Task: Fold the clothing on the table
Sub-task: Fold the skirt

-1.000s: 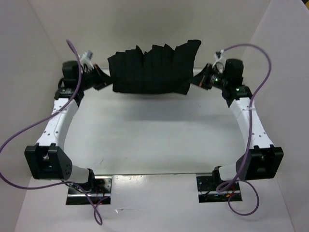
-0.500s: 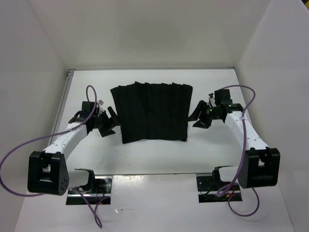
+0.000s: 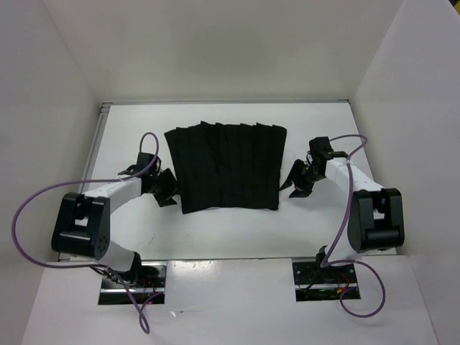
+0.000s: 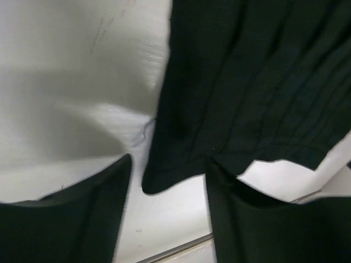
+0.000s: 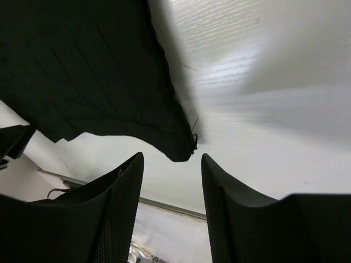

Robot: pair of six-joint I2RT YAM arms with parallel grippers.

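Skirt is lying spread flat in the middle of the table. Your left gripper sits just off its left edge, right gripper just off the right edge, both with fingers apart, gripping nothing.

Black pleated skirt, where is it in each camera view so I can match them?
Top external: the black pleated fabric skirt lies flat at centre.
Left wrist: the skirt fills the upper right, a corner pointing down.
Right wrist: the skirt fills the upper left, a corner reaching centre.
Shared landmark: the plain white flat table beneath it.
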